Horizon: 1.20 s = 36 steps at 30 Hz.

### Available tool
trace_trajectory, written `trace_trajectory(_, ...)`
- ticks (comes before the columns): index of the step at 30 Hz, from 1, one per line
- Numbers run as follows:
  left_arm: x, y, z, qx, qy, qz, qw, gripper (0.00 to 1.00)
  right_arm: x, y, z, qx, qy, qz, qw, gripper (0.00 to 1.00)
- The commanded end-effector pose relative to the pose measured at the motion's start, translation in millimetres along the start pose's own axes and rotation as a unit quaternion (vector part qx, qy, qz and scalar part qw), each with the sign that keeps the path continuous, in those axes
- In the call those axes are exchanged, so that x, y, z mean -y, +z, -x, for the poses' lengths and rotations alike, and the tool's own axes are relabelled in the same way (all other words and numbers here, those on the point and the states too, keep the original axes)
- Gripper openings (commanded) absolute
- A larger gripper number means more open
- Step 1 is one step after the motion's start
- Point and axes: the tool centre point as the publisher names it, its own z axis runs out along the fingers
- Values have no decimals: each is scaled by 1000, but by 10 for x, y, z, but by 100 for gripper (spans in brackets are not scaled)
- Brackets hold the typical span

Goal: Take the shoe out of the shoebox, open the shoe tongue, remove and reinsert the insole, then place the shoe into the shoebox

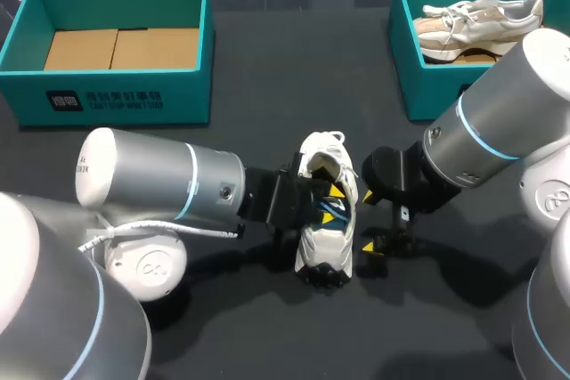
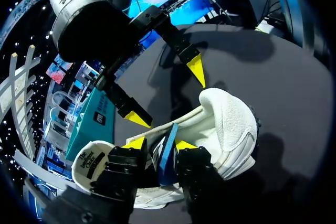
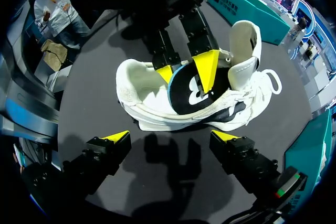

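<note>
A white shoe (image 1: pixel 313 242) (image 2: pixel 231 124) (image 3: pixel 152 103) lies on the dark table's middle, its tongue pulled back. Its insole (image 1: pixel 334 211) (image 2: pixel 168 153) (image 3: pixel 189 93), blue-edged with a black top, stands up on edge out of the shoe's opening. My left gripper (image 1: pixel 328 200) (image 2: pixel 160 144) (image 3: pixel 186 69) reaches into the shoe with the insole between its yellow tips; a dark gap shows beside the insole, so the fingers stand parted. My right gripper (image 1: pixel 367 220) (image 2: pixel 168 94) (image 3: pixel 171 136) hangs wide open just right of the shoe, holding nothing.
A teal shoebox (image 1: pixel 116 100) with a cardboard floor stands at the back left. A second teal box (image 1: pixel 405 51) at the back right holds a beige shoe (image 1: pixel 481 20). Both arms crowd the table's middle around the shoe.
</note>
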Motion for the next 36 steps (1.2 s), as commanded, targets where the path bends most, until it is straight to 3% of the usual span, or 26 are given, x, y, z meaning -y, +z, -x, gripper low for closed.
trace_trajectory(1, -5, -122, 6, -6, 2, -74, 997, 27, 3, 8, -10, 1, 0, 0, 1000, 100)
trace_trajectory(2, 2, -124, 2, -6, 3, -74, 997, 22, 3, 8, -10, 1, 0, 0, 1000, 100)
trace_trajectory(4, 8, -126, -9, -8, 2, -76, 997, 2, 3, 8, -10, 1, 0, 0, 1000, 100)
trace_trajectory(5, 3, -122, -20, -9, 3, -76, 997, 0, 3, 8, -10, 1, 0, 0, 1000, 100)
trace_trajectory(18, 12, -69, -184, -49, -12, -95, 994, 0, 3, 8, -10, 1, 0, 0, 1000, 100)
trace_trajectory(28, -211, 145, -240, -56, -25, -64, 996, 0, 3, 8, -10, 1, 0, 0, 1000, 100)
trace_trajectory(33, -190, 79, -223, -53, -35, -73, 995, 0, 3, 8, -10, 1, 0, 0, 1000, 100)
trace_trajectory(36, -115, 3, -210, -50, -31, -84, 995, 19, 3, 8, -10, 1, 0, 0, 1000, 100)
